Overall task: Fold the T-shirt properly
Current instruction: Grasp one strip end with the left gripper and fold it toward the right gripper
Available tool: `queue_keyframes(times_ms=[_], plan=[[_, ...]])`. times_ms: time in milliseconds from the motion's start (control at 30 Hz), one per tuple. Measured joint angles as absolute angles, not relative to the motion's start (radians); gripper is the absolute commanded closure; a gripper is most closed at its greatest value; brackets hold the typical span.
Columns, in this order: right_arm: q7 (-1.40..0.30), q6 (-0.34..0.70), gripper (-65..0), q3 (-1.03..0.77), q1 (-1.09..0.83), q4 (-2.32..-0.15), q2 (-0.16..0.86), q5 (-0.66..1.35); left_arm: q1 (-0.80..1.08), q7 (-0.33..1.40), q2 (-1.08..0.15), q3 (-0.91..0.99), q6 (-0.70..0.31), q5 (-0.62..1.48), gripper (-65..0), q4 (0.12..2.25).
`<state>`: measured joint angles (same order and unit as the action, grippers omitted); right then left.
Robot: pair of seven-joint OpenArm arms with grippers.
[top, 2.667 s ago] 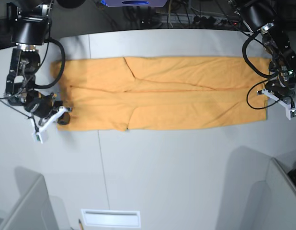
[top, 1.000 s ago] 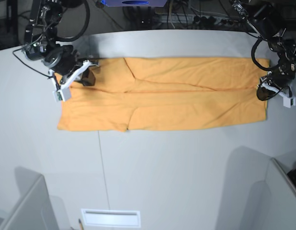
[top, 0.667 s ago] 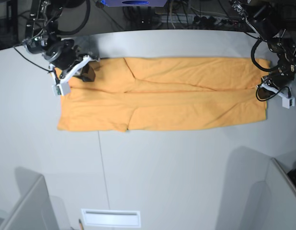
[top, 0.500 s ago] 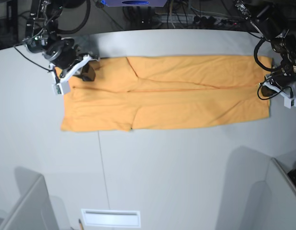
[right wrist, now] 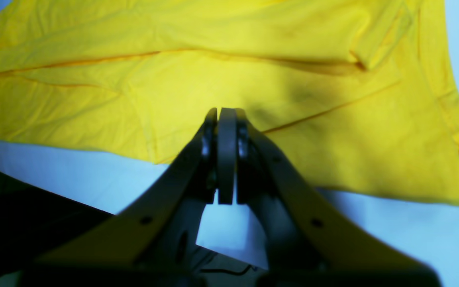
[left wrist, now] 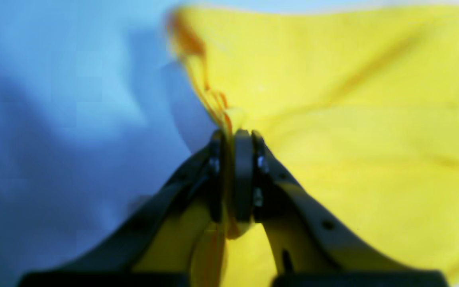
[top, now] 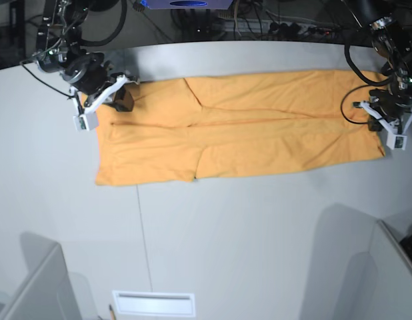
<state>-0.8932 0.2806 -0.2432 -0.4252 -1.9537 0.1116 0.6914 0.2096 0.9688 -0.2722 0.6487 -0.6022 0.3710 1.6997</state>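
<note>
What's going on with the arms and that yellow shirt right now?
Left gripper shut on shirt edge. Right gripper shut, holding nothing, over shirt. Shirt folded into a long strip on table. Nothing in the way.

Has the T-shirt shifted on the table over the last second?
Yes. The T-shirt has slid toward the base view's right: its lower-left corner now lies nearer the table seam, pulled by the left pincer.

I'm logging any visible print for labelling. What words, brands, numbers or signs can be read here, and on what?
None can be read.
T-shirt: plain yellow-orange cloth on the side that shows in all three views; no print or tag visible.
Table: bare grey, no markings.
Cabling behind the table: too small to show any text.
</note>
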Motion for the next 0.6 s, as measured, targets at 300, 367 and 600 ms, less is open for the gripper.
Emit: queue_keyframes(times_ms=[300,367,600], plan=[[-0.893,0.281,0.0,-0.244,-0.425,-1.954,0.114,0.691,0.249,0.969,-0.198,0.479,-0.510,0.367,0.0,1.881],[-0.893,0.281,0.0,-0.245,-0.422,-1.954,0.114,0.691,0.248,0.969,-0.183,0.408,-0.503,0.368,0.0,1.887],[-0.901,0.281,0.0,-0.244,-0.408,-1.953,0.115,0.690,0.244,0.970,-0.120,0.246,-0.419,0.368,0.0,1.888]])
